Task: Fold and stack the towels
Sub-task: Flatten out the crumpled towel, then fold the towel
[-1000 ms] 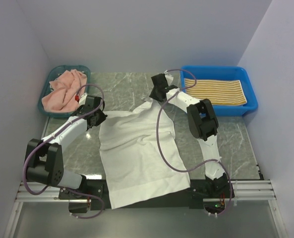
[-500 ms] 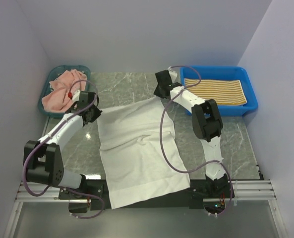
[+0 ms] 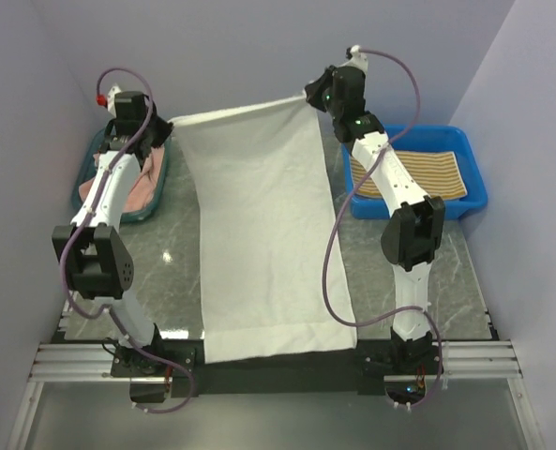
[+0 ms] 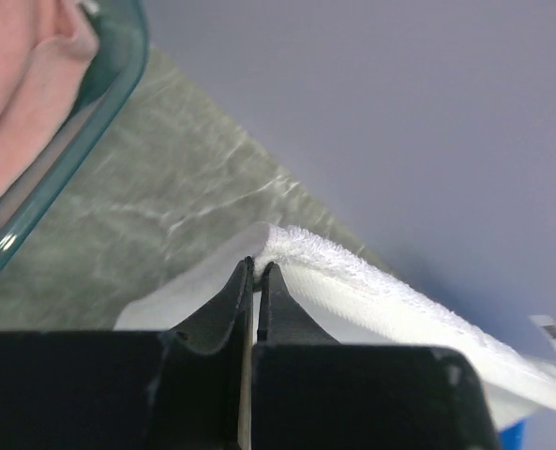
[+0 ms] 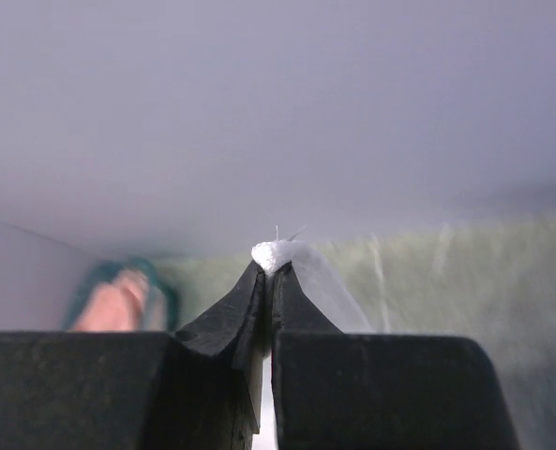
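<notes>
The plain white towel [image 3: 259, 225] hangs stretched between both raised grippers, its near end trailing on the table by the arm bases. My left gripper [image 3: 170, 125] is shut on the towel's far left corner. In the left wrist view the fingertips [image 4: 257, 264] pinch the fluffy hem [image 4: 371, 281]. At the far right corner my right gripper [image 3: 308, 97] is shut too, and the right wrist view shows a white tuft [image 5: 276, 251] squeezed between its tips [image 5: 271, 267]. A salmon pink towel [image 3: 92, 190] lies in the teal basket [image 3: 156, 202]. The folded yellow-and-white striped towel [image 3: 446, 173] lies in the blue bin [image 3: 474, 202].
The teal basket stands at the back left, right under the left arm; its rim [image 4: 81, 141] and the pink cloth [image 4: 15, 66] show in the left wrist view. The blue bin sits back right beside the right arm. Walls close in on three sides.
Both arms rose and swung back toward the far wall, lifting the white towel's far edge off the table and pulling it taut. The right gripper closed on its corner.
</notes>
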You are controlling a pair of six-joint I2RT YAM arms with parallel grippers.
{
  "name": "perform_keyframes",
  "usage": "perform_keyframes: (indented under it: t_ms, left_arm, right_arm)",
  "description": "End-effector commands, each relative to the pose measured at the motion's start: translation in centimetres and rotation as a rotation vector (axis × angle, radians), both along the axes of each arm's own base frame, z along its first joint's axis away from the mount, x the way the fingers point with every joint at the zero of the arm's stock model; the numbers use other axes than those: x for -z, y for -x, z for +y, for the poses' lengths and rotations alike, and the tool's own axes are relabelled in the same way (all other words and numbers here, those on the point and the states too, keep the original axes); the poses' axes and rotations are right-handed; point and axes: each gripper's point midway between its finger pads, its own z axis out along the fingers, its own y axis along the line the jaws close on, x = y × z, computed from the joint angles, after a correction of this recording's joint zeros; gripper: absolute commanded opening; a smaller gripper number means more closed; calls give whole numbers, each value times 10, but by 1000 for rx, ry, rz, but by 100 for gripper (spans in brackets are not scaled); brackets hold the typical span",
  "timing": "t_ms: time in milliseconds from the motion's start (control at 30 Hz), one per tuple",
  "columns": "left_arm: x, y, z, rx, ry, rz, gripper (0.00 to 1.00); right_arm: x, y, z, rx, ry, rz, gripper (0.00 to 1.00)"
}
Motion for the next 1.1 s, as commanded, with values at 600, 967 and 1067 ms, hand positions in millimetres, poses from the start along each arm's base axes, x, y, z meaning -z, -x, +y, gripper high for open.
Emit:
perform_keyframes:
  t_ms: [600,967,1067]
  left_arm:
    - [-62,-60,30,70,76,-216,0]
    - [9,62,-25,177,155,1,0]
    - [44,102,-44,208,179,71,0]
  right_arm:
    - [-61,-26,-59,26,48,-276,0]
    - [27,96,-74,-13,24,71,0]
    - [65,136,-71,-46,13,179,0]
